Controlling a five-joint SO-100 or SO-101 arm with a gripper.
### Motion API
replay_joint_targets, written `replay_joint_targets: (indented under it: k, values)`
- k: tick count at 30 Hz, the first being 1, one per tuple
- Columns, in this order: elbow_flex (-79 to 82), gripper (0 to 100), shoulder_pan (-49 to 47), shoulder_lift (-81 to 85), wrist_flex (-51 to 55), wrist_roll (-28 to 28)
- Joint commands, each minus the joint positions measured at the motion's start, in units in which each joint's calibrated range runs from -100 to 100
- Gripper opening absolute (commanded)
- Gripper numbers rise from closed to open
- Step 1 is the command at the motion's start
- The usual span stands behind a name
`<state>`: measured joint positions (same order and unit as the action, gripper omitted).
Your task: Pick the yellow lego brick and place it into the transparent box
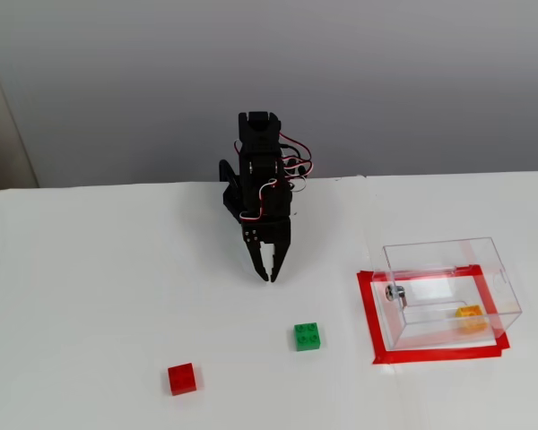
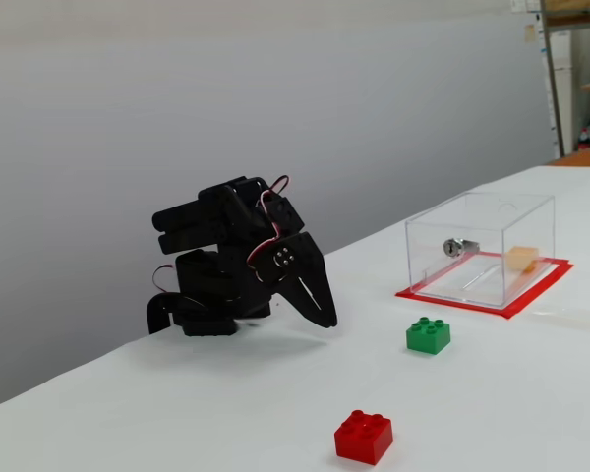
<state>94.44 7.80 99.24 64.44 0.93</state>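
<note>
The yellow lego brick [image 1: 470, 315] lies inside the transparent box [image 1: 448, 291], near its right end; in the other fixed view it shows through the clear wall [image 2: 520, 258]. The box [image 2: 480, 248] has a small metal knob on its side and stands inside a red tape frame. My black gripper [image 1: 269, 276] is folded back near the arm's base, pointing down at the table, with its jaws together and nothing in them. It also shows in the side fixed view [image 2: 326, 319], well to the left of the box.
A green studded brick [image 1: 308, 336] lies on the white table between the gripper and the box. A red brick [image 1: 182, 378] lies nearer the front left. The red tape frame [image 1: 370, 313] marks the box's spot. A grey wall stands behind the table.
</note>
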Motion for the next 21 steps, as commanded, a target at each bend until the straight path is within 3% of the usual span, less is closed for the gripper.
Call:
replay_joint_targets:
  k: [1,21]
  values:
    - [0.3,2,0.7,0.4,-0.1,0.2]
    - [0.4,2,0.7,0.4,-0.2,3.1]
